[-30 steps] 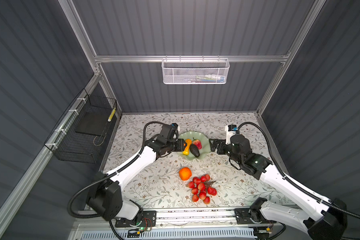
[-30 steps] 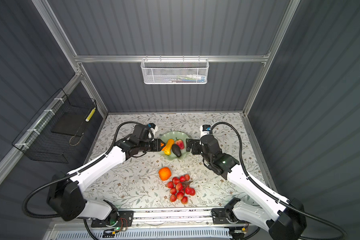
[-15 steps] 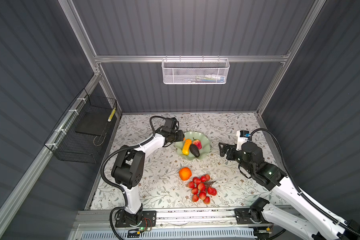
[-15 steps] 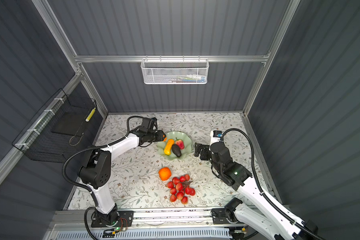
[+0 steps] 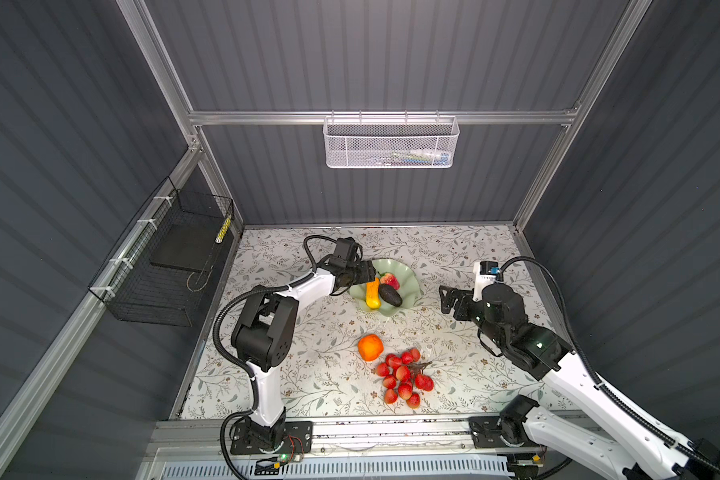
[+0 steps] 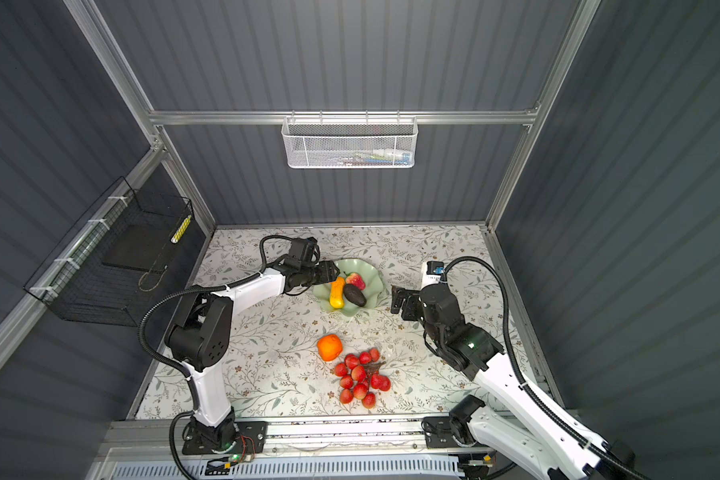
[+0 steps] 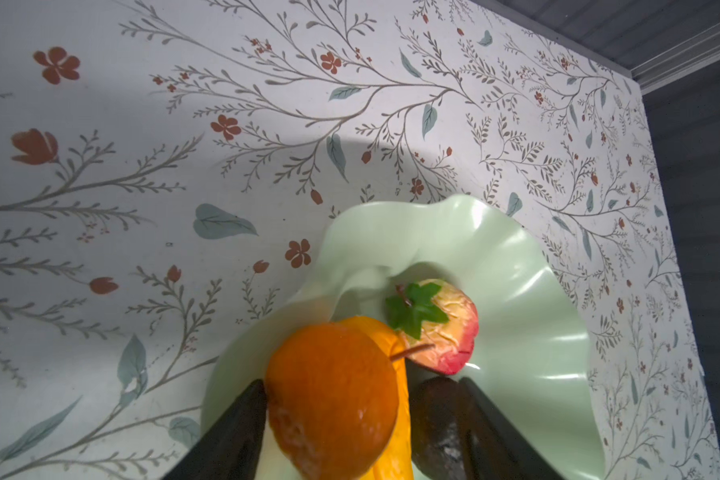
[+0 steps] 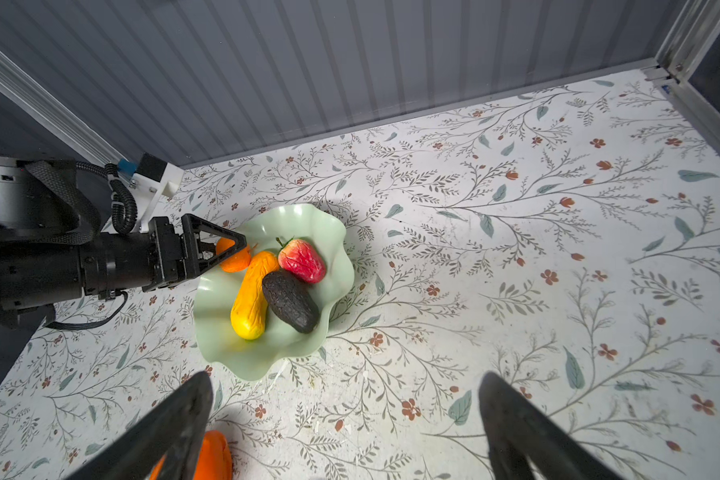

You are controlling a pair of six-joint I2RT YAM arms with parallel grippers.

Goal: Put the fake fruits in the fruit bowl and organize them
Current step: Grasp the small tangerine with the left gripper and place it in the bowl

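The pale green fruit bowl point(image 5: 412, 282) point(image 6: 373, 277) point(image 8: 333, 232) holds a red strawberry point(image 5: 390, 280) point(image 8: 302, 259), a yellow elongated fruit point(image 5: 373, 296) point(image 8: 250, 299) and a dark avocado-like fruit point(image 5: 390, 295) point(image 8: 292, 301). My left gripper point(image 5: 371, 274) point(image 7: 362, 382) hangs over the bowl's left rim with its jaws open. The small orange point(image 7: 333, 395) point(image 8: 233, 259) sits between them, against one finger and clear of the other. The large orange point(image 5: 370, 347) point(image 6: 329, 347) and the bunch of small red fruits point(image 5: 404, 380) point(image 6: 360, 378) lie on the table. My right gripper point(image 5: 447, 299) point(image 8: 346, 376) is open and empty, right of the bowl.
A black wire basket point(image 5: 171, 266) hangs on the left wall and a white mesh basket point(image 5: 391, 143) on the back wall. The large orange point(image 8: 213, 457) lies near the small red fruits. Floral table point(image 5: 466, 249) stretches behind and right of the bowl.
My left gripper's jaws have opened around the small orange at the bowl's left rim. My right gripper has drawn back to the right, away from the bowl.
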